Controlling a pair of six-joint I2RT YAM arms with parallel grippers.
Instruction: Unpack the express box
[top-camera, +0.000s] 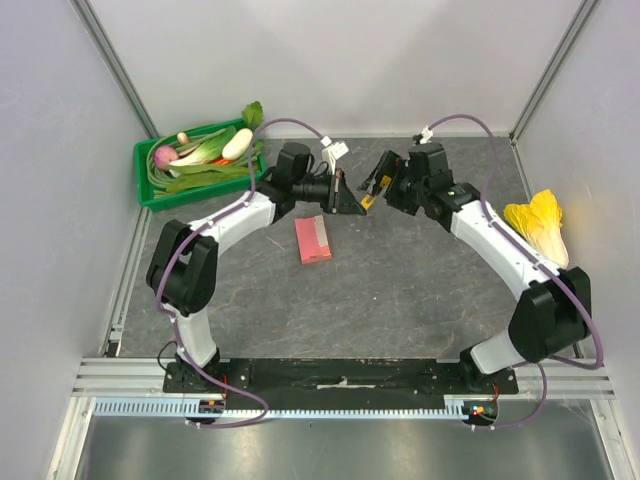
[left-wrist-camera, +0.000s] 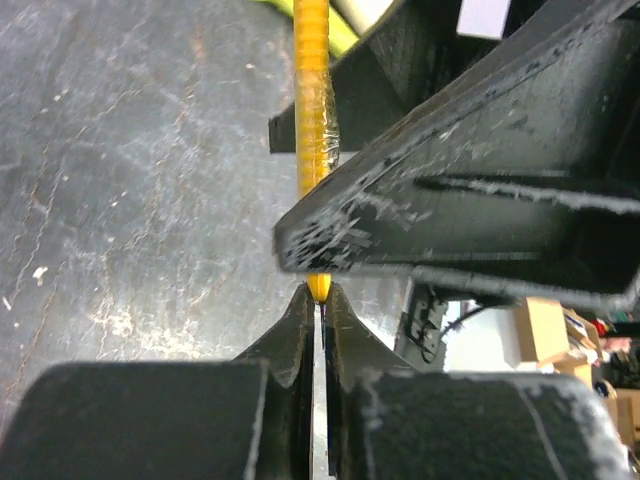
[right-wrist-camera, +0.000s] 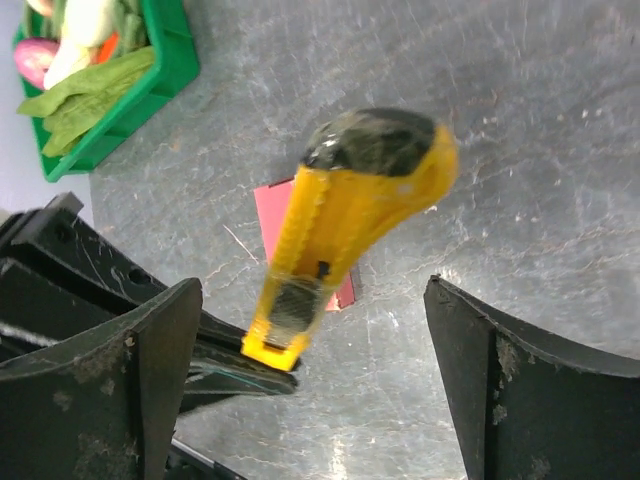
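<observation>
The pink-red express box (top-camera: 313, 239) lies flat on the dark table, just below my two grippers; a part of it shows behind the knife in the right wrist view (right-wrist-camera: 270, 212). My left gripper (top-camera: 356, 200) (left-wrist-camera: 321, 296) is shut on the narrow end of a yellow utility knife (top-camera: 369, 201) (left-wrist-camera: 312, 90) and holds it above the table. My right gripper (top-camera: 383, 180) (right-wrist-camera: 310, 290) is open, its fingers (right-wrist-camera: 150, 370) wide on either side of the knife (right-wrist-camera: 350, 210), not touching it. The knife's black-capped butt points toward the right wrist camera.
A green crate (top-camera: 150, 190) with vegetables stands at the back left, also in the right wrist view (right-wrist-camera: 170, 70). A yellow cabbage (top-camera: 540, 222) lies at the right. Walls close the table on both sides and at the back.
</observation>
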